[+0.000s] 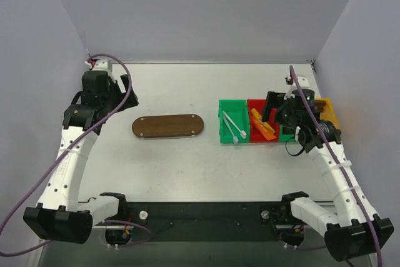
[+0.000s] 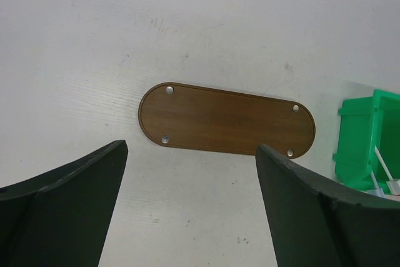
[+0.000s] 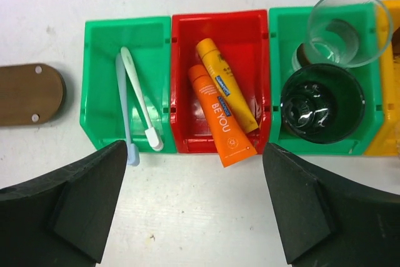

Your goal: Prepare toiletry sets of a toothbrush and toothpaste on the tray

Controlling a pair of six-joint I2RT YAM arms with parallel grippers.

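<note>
Hovering my spread right pincer (image 3: 195, 173) over the toothpaste tubes (image 3: 219, 114) to pick, I'm poising the spread left pincer (image 2: 190, 154) above the tray (image 2: 225, 120).

Left arm (image 1: 74, 151), right arm (image 1: 336, 170) seemingly hover; left fingers (image 2: 62, 207), right fingers (image 3: 325, 217) spread.
</note>
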